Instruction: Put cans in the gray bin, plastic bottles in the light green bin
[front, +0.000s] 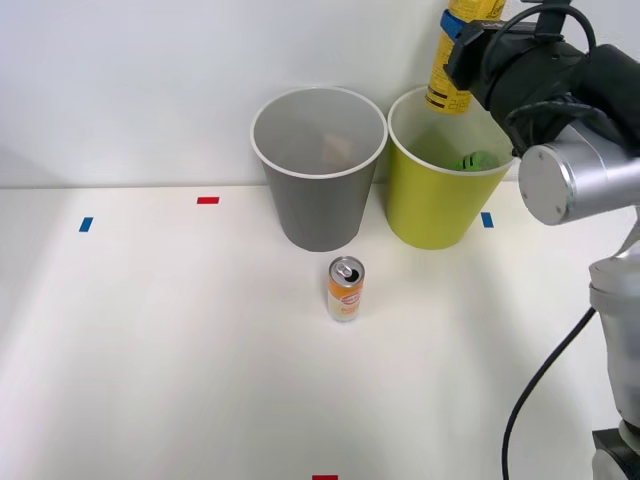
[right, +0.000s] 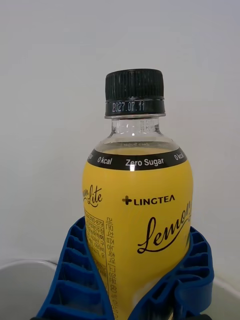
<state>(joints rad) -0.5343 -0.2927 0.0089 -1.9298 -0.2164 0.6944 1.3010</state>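
The right gripper (front: 462, 45) is clamped on the yellow-labelled plastic bottle (right: 137, 215), its blue ribbed fingers (right: 67, 280) wrapped around the lower body of the label while the black cap (right: 134, 92) stands clear of them. In the front view the bottle (front: 452, 70) is held above the back rim of the light green bin (front: 440, 205), which stands near the far edge of the table (front: 150, 350) toward its right side, and it hangs with its lower end just over the opening. A green bottle (front: 478, 160) is seen lying inside that bin. The gray bin (front: 318, 190) stands just beside the light green bin, on its left, and something pale lies at its bottom but cannot be made out. The orange-and-white can (front: 345, 289) is left upright on the table in front of the gray bin, toward its right side, apart from both bins. The step in hand is judged to be the dropping of the yellow bottle into the light green bin; the bottle would need to be centred over the opening before the grip is let go, and the can would then remain to be fetched for the gray bin.
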